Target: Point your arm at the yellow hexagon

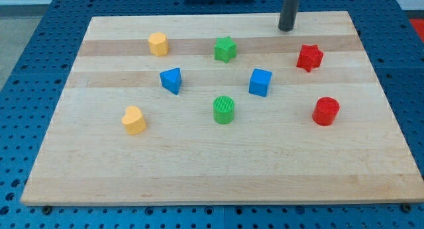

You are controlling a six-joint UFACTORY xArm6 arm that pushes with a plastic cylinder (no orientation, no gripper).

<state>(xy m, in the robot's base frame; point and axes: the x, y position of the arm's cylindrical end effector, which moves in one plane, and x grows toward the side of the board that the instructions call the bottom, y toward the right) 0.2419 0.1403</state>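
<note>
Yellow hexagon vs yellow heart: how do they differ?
Shape: the yellow hexagon has flat sides; the yellow heart has rounded lobes and a point.
Position: the hexagon sits near the view's top left; the heart lies lower, toward the view's bottom left.
Neighbours: the hexagon is level with the green star; the heart is level with the green cylinder.
Distance from my tip: the hexagon is nearer, the heart farther.
Shared: same yellow, both untouched.

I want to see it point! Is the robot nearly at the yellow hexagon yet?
Not yet. Nothing looks done so far: my tip is at the board's top edge, toward the view's right, nearest the red star. The yellow hexagon sits far off toward the view's left, past the green star. Still left: sliding across to the hexagon.
</note>
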